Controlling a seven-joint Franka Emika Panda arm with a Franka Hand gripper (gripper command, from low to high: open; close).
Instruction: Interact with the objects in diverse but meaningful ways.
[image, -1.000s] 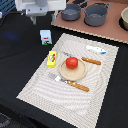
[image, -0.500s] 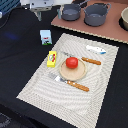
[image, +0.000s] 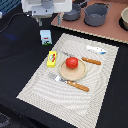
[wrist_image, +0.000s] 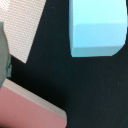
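My white gripper (image: 50, 21) hangs open at the back of the table with nothing between its fingers. It is above and just behind the white carton with green-blue print (image: 46, 37), which stands on the black cloth. In the wrist view a pale blue box (wrist_image: 97, 27), probably that carton's top, lies below. The yellow packet (image: 51, 58) lies on the striped placemat's (image: 45, 87) edge. A red tomato (image: 72, 62) sits on a tan plate (image: 75, 75). The white tube with a blue end (image: 96, 49) lies at the mat's far side.
A wooden-handled knife (image: 84, 60) and fork (image: 73, 84) flank the plate. Two grey pots (image: 75, 11) (image: 97, 14) stand on a pinkish board (image: 115, 35) at the back, on the exterior view's right. The board's corner (wrist_image: 30, 107) and the mat's corner (wrist_image: 22, 25) show in the wrist view.
The gripper has shifted slightly toward the exterior view's right, staying above the carton area. The objects on the mat have not moved.
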